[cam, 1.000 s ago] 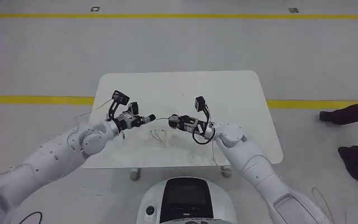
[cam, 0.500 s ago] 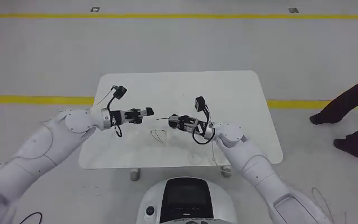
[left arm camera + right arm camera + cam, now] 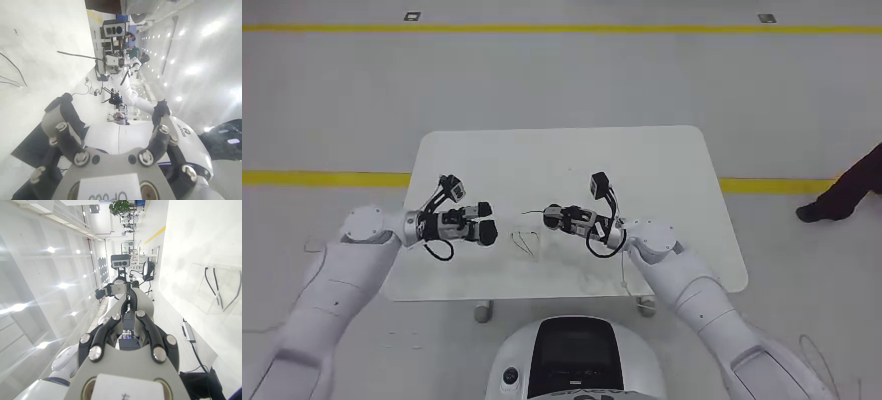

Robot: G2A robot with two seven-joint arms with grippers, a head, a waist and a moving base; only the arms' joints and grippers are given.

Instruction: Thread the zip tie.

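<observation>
**Right claw clamped on the tie, left claw spread**

My right claw (image 3: pixel 547 215) sits just right of centre in the top view. It is clenched on the zip tie (image 3: pixel 531 212), whose thin tail pokes leftward over the white table (image 3: pixel 662 160). From that wrist, the thin tie slants out up and to the right from the pinched fingertips (image 3: pixel 140 317).

My left claw (image 3: pixel 489 223) is left of centre, facing the right one across a gap. Its fingers are released and grasp nothing (its own wrist view shows the pads (image 3: pixel 63 103) well apart). The tail's tip stops short of it.

Just below that gap in the frame, loose ties (image 3: pixel 527 243) lie on the table on what looks like a clear sheet (image 3: pixel 200 306), apart from both claws. A yellow line (image 3: pixel 542 28) crosses the floor along the top of the frame.
</observation>
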